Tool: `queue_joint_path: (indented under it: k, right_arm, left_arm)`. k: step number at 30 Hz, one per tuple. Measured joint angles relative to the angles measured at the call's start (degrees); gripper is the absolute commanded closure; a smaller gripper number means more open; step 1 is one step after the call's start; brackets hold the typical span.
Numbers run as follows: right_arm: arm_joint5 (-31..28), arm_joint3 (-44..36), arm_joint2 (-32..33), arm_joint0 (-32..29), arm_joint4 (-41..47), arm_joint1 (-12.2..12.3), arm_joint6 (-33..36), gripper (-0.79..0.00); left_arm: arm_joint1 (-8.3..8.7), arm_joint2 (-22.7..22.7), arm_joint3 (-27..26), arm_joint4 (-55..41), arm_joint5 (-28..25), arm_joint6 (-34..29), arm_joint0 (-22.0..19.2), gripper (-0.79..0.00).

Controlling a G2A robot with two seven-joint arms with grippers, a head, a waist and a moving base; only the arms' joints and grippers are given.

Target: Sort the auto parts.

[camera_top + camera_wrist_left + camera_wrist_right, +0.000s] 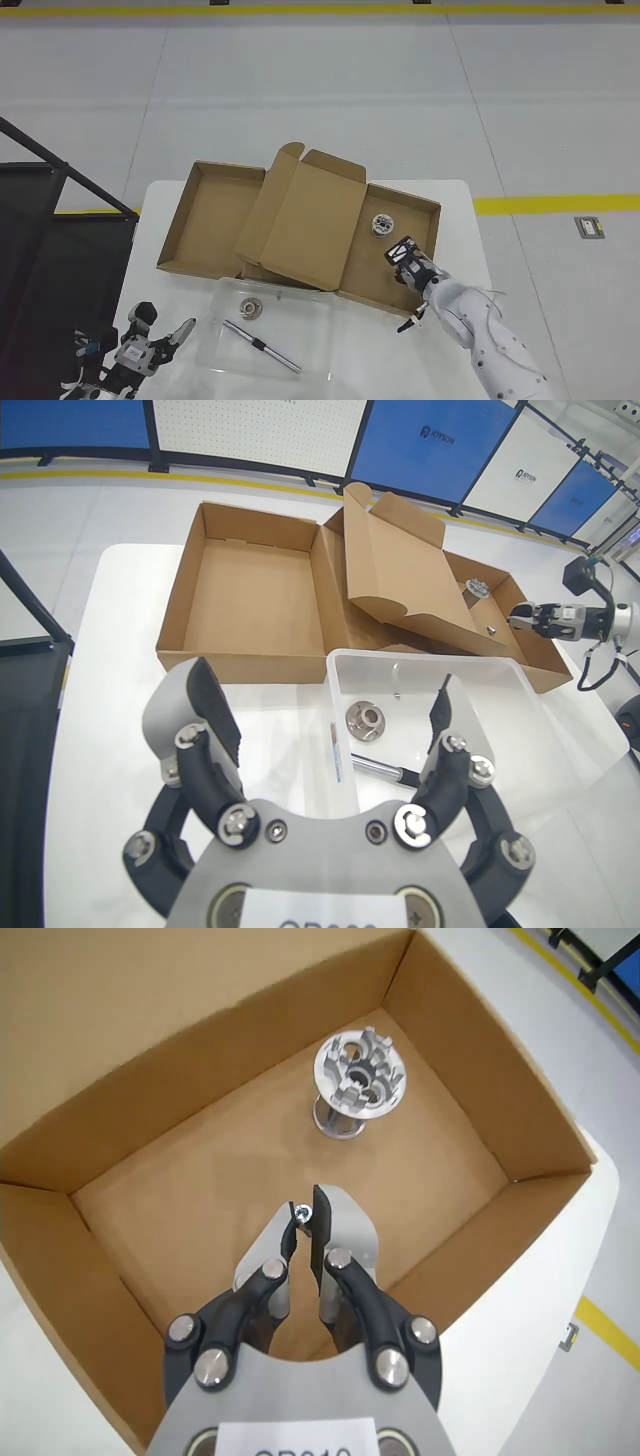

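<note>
My right gripper (302, 1198) hangs inside the right cardboard box (500, 1078), its jaws a narrow gap apart. A small silver screw (303, 1213) lies on the box floor just past the fingertips; in the left wrist view the screw (490, 630) sits apart from that gripper (512, 622). A round slotted metal part (360, 1078) stands farther in, near the box's back corner. My left gripper (325, 672) is open and holds nothing at the table's near left (165, 340). The clear plastic bin (345, 655) holds a flanged hub (366, 720), a metal rod (380, 771) and a tiny screw (396, 696).
An empty cardboard box (205, 225) lies at the back left. A raised cardboard lid (305, 215) leans between the two boxes. A black frame (40, 160) stands off the table's left side. White tabletop (175, 300) is bare beside the bin.
</note>
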Motion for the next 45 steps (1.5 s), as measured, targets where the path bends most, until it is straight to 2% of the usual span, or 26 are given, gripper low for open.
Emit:
queue_joint_path:
  k: [6,8,11,15,17,19,21,23,26,30,34,36,37,38,39,40,43,45]
  right_arm:
    - [-0.3,4.0,-1.0,2.8,1.3,-0.6,1.1,0.0]
    - [-0.3,5.0,-1.5,3.6,1.6,-0.8,1.5,-0.043]
    - [-0.3,6.3,-1.8,4.5,2.0,-1.0,1.6,-0.012]
    - [-0.5,7.5,-2.1,5.4,2.4,-1.2,1.5,-0.015]
    - [-0.6,8.1,-2.3,5.7,2.5,-1.3,1.7,-0.055]
    - [-0.6,8.4,-2.4,6.0,2.6,-1.4,1.6,-0.169]
    - [-0.5,8.6,-2.3,6.0,2.9,-1.4,1.3,-0.234]
    - [-0.4,8.7,-2.0,5.9,3.0,-1.4,0.7,-0.265]
    - [-0.1,8.1,-1.5,5.3,3.0,-1.3,-0.6,-0.366]
    - [0.8,6.4,-0.6,3.9,2.4,-1.1,-3.8,-0.379]
    - [2.5,2.3,1.0,0.8,1.1,-0.6,-10.5,-0.449]
    - [2.9,-0.4,1.9,-1.5,0.7,-0.4,-15.0,-0.409]
    - [3.0,-2.4,2.5,-3.2,0.4,-0.2,-18.4,-0.422]
    - [2.8,-3.9,3.0,-4.5,0.0,0.0,-21.1,-0.456]
    - [2.5,-5.4,3.5,-5.9,-0.4,0.1,-24.1,-0.551]
    - [1.6,-7.4,4.0,-7.7,-1.0,0.4,-28.5,-0.588]
    - [-0.5,-11.2,5.5,-11.7,-2.5,0.9,-39.6,-0.591]
    - [-1.9,-13.0,6.0,-13.7,-3.7,1.2,-45.9,-0.668]
  left_arm:
    - [0.0,0.0,0.0,0.0,0.0,0.0,0.0,-0.785]
    - [0.0,0.0,0.0,0.0,0.0,0.0,0.0,-0.785]
    - [0.0,0.0,0.0,0.0,0.0,0.0,0.0,-0.785]
    - [0.0,0.0,0.0,0.0,0.0,0.0,0.0,-0.785]
    - [0.0,0.0,0.0,0.0,0.0,0.0,0.0,-0.785]
    - [0.0,0.0,0.0,0.0,0.0,0.0,0.0,-0.785]
    - [0.0,0.0,0.0,0.0,0.0,0.0,0.0,-0.785]
    - [0.0,0.0,0.0,0.0,0.0,0.0,0.0,-0.785]
    - [0.0,0.0,0.0,0.0,0.0,0.0,0.0,-0.785]
    - [0.0,0.0,0.0,0.0,0.0,0.0,0.0,-0.785]
    - [-0.01,0.2,-1.2,1.5,0.3,0.1,0.1,-0.785]
    - [-0.01,0.3,-2.4,3.6,0.7,0.2,0.5,-0.785]
    - [-0.01,0.4,-3.4,5.7,1.3,0.6,0.7,-0.785]
    - [-0.01,0.5,-4.0,7.4,1.9,0.9,1.0,-0.785]
    - [-0.02,0.7,-4.7,9.2,2.6,1.1,1.1,-0.785]
    - [-0.03,1.0,-5.6,11.4,3.6,1.0,1.1,-0.785]
    - [0.16,2.0,-8.1,17.9,4.9,-2.1,0.4,-0.785]
    - [0.34,2.7,-9.6,22.1,4.8,-4.6,-0.4,-0.785]
